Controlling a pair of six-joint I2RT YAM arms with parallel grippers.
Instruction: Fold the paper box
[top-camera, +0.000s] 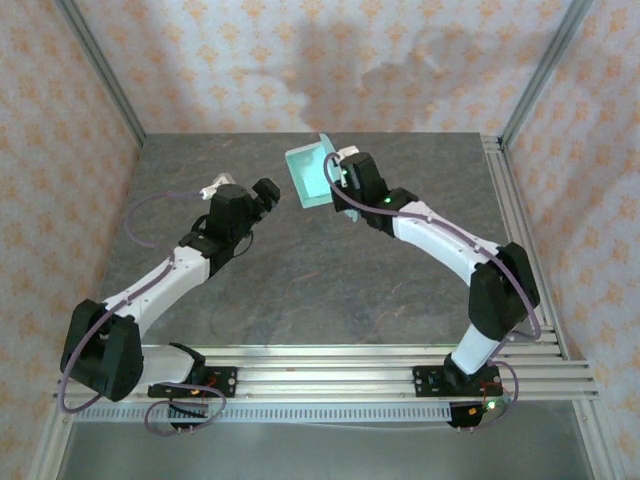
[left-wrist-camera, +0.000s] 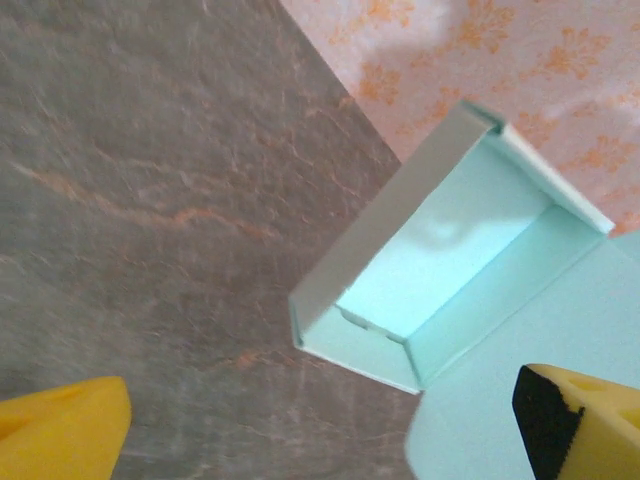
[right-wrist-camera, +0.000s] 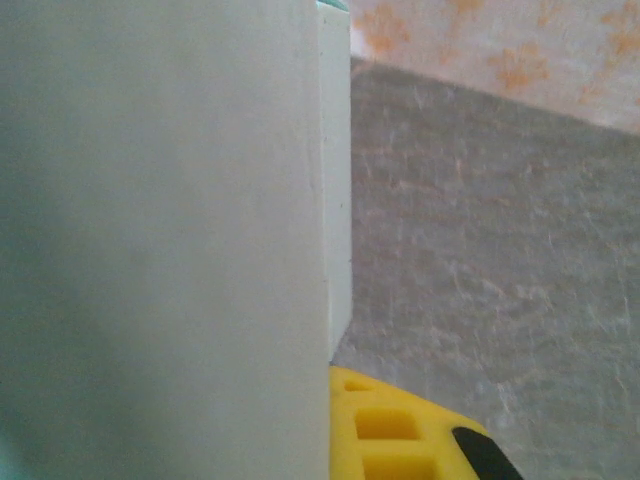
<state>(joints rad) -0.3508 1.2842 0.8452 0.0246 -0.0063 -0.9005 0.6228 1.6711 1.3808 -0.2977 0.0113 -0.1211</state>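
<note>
The paper box (top-camera: 310, 172) is pale mint-green card, part folded into an open tray with raised walls, and it hangs tilted above the back middle of the table. My right gripper (top-camera: 340, 176) is shut on its right side. In the right wrist view the card (right-wrist-camera: 150, 250) hides most of the jaws, and one yellow finger (right-wrist-camera: 400, 430) presses against it. My left gripper (top-camera: 268, 193) stands open just left of the box, apart from it. In the left wrist view the tray's inside (left-wrist-camera: 450, 260) and a loose flap (left-wrist-camera: 520, 390) lie ahead of the wide-spread fingers (left-wrist-camera: 60, 430).
The grey stone-look table (top-camera: 300, 280) runs under both arms. Aluminium rails (top-camera: 520, 230) line its right side and front edge. Patterned walls (top-camera: 300, 60) close in the back and sides.
</note>
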